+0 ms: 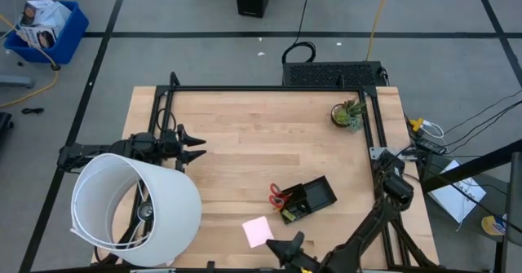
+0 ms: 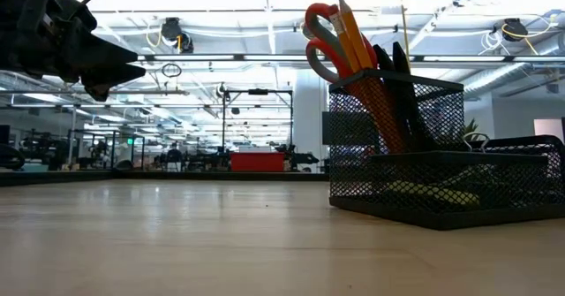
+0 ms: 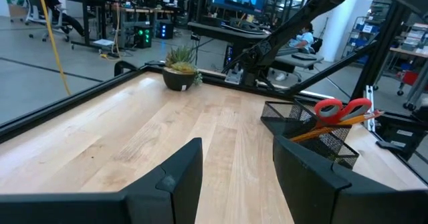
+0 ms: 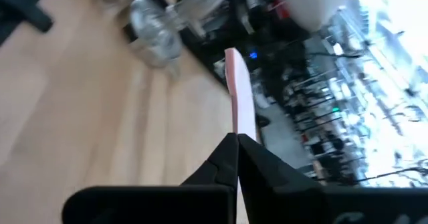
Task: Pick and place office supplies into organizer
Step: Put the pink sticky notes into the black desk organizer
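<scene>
Wooden table [image 1: 245,134] seen from above, w/ two dark robot arms. One black mesh organizer [image 1: 310,199] sits toward the front right of the table. Standing in its tall cup: one pair of red-handled scissors [image 2: 323,40], one orange pencil [image 2: 353,33], and approx. two black pens [image 2: 393,62], though the low view is cluttered, so that count is unsure. One pink sticky-note pad [image 1: 258,231] shows just in front of the organizer, near the table's front edge. One small potted plant [image 1: 347,115] stands at the back right corner, well apart from the organizer. One large white lampshade [image 1: 134,210] covers the front left corner.

Right gripper [image 1: 287,247] is at the front edge, right beside the pad. In the right wrist view its two fingers [image 4: 224,164] are pressed together w/ no gap, pinching the edge of the pink pad, which sticks out straight beyond the tips.

Left gripper [image 1: 192,145] waits at the left side of the table, behind the lampshade, fingers [image 3: 175,177] partly open, holding nothing.
</scene>
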You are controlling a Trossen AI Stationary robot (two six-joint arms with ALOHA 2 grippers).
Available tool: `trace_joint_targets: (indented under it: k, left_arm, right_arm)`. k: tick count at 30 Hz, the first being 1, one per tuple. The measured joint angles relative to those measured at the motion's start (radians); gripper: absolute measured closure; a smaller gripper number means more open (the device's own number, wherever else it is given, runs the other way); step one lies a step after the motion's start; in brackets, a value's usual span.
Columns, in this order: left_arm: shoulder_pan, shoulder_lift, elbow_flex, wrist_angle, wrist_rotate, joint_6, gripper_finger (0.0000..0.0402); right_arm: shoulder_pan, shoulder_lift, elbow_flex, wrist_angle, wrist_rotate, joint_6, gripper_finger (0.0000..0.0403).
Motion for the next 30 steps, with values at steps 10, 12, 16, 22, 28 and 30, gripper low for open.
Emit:
trace_joint_targets:
  k: [10, 12, 16, 22, 28, 30]
  left_arm:
    - [0.0, 0.0, 0.0, 0.0, 0.0, 0.0, 0.0215]
    - [0.0, 0.0, 0.0, 0.0, 0.0, 0.0, 0.0215]
    - [0.0, 0.0, 0.0, 0.0, 0.0, 0.0, 0.0215]
    - [0.0, 0.0, 0.0, 0.0, 0.0, 0.0, 0.0215]
    - [0.0, 0.0, 0.0, 0.0, 0.0, 0.0, 0.0215]
    - [0.0, 0.0, 0.0, 0.0, 0.0, 0.0, 0.0215]
  right_arm:
    - [0.086, -0.071, -0.029, -0.064, 0.143, 0.013, 0.0403]
    - [0.1, -0.075, -0.039, -0.073, 0.195, 0.047, 0.0403]
    - [0.132, -0.075, -0.046, -0.072, 0.259, 0.11, 0.0403]
    - [0.183, -0.075, -0.052, -0.127, 0.197, 0.231, 0.0403]
    - [0.201, -0.075, -0.095, -0.484, 0.044, 0.523, 0.0403]
    - [0.191, -0.075, -0.096, -0.704, -0.028, 0.736, 0.0403]
